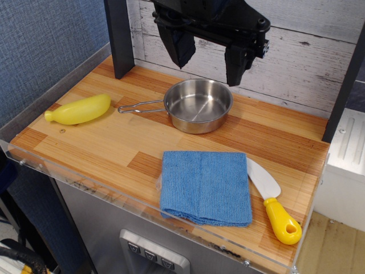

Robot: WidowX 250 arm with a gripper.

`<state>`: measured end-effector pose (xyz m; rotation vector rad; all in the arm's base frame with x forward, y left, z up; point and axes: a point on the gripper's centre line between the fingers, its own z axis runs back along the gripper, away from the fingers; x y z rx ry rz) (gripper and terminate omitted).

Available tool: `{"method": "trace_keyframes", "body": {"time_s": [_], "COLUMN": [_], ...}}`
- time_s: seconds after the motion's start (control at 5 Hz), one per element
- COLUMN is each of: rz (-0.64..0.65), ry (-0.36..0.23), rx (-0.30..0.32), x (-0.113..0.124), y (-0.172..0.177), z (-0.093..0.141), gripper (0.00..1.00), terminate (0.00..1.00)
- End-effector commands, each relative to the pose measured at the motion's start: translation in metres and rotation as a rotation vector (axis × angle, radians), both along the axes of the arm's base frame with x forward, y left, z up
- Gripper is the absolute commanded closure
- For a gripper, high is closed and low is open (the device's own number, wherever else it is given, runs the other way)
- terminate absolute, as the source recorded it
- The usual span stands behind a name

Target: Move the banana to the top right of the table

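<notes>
The banana (80, 109) is pale yellow and lies on its side at the left of the wooden table (120, 145), its narrow neck pointing to the left edge. My gripper (210, 61) hangs high over the back of the table, above the pan, well to the right of the banana. Its two dark fingers (236, 64) are spread apart with nothing between them.
A steel pan (198, 105) with a wire handle sits at the back middle. A folded blue cloth (205, 186) lies at the front. A white-bladed spatula with a yellow handle (274, 202) lies at the front right. A dark post (118, 37) stands at the back left; a clear rim edges the table.
</notes>
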<state>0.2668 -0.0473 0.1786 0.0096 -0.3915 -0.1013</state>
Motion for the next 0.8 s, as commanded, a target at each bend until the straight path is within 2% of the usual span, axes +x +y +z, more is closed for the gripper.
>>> {"method": "trace_keyframes", "body": {"time_s": [0.0,0.4,0.6], "rz": [0.0,0.065,0.083], "ry": [0.0,-0.01,0.007], "rx": [0.0,0.065,0.086], "x": [0.0,-0.022,-0.03], "y": [0.0,0.072,0.105], "z": [0.0,-0.014,-0.02], "gripper": [0.0,0.0,0.0], "terminate": [0.0,0.0,0.0]}}
